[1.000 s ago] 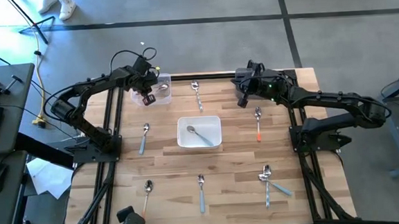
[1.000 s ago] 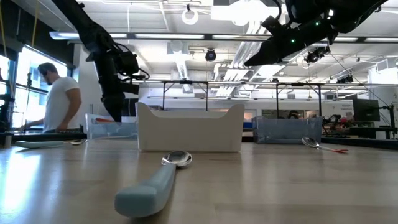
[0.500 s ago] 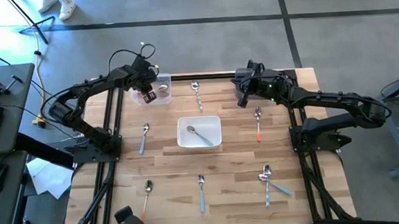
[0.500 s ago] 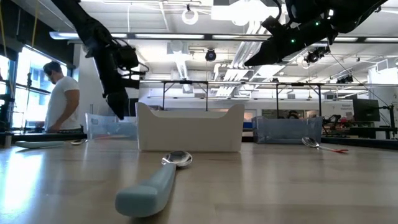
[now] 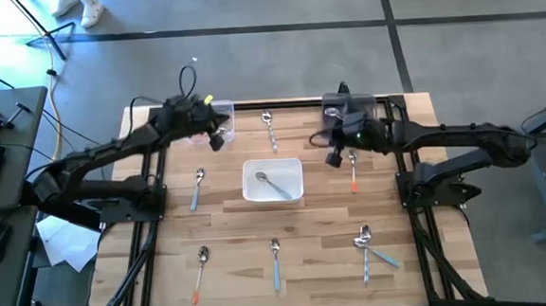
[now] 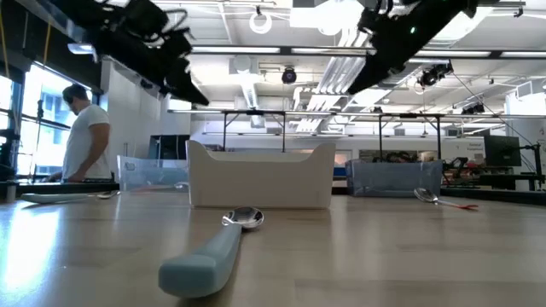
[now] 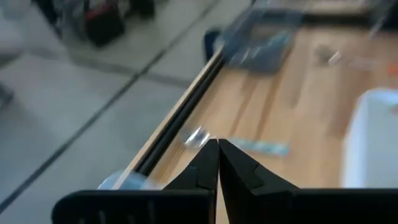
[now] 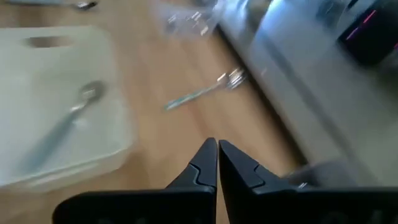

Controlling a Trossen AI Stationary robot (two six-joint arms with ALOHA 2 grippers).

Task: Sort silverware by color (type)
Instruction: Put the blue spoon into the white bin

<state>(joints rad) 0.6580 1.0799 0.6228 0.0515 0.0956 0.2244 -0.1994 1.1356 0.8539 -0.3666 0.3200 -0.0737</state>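
Small spoons lie flat on the wooden table: a light-blue-handled one, a silver one, an orange-handled one, and more along the near edge. Another lies in the white bin. My left gripper is shut and empty, raised off the table beside the far-left clear bin. It points at the spoon at the far edge. My right gripper is shut and empty, in the air beside the orange-handled spoon.
A second clear bin stands at the far right of the table. The white bin stands in the middle of the table. A person stands in the room beyond the table's left side. Bare wood lies between the spoons.
My left gripper has risen from over the far-left clear bin and swung toward the table's middle, tipping from pointing down to slanting. My right gripper has moved a little toward the near edge, closer to the orange-handled spoon.
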